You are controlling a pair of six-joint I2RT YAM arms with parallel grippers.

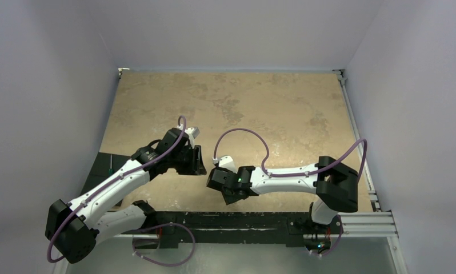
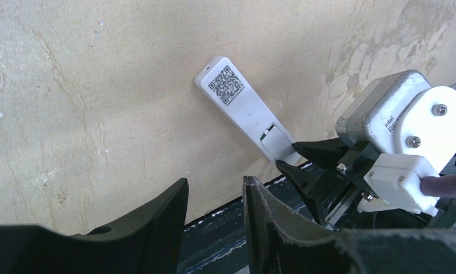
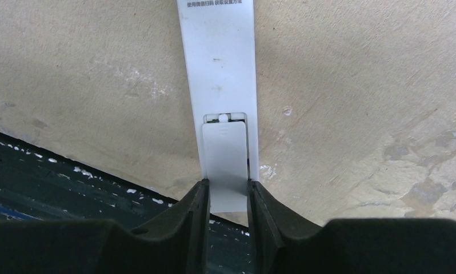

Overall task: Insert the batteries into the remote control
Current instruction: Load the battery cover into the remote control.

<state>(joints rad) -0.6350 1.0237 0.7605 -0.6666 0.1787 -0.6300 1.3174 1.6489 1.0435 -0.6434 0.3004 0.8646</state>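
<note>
Mottled tan bench (image 1: pixel 271 103); remote control (image 2: pixel 240 105) back-up near 6 o'clock edge. R tool (image 3: pixel 227 191) pinches battery cover (image 3: pixel 224 154); L tool (image 2: pixel 214 194) released, empty. Prob. slide cover straight toward 6, keeping remote flat.

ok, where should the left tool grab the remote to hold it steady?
Probably the label end, pinched across the long edges from above: the remote lies flat, back up, and the right tool pinches the cover at the other end.
</note>
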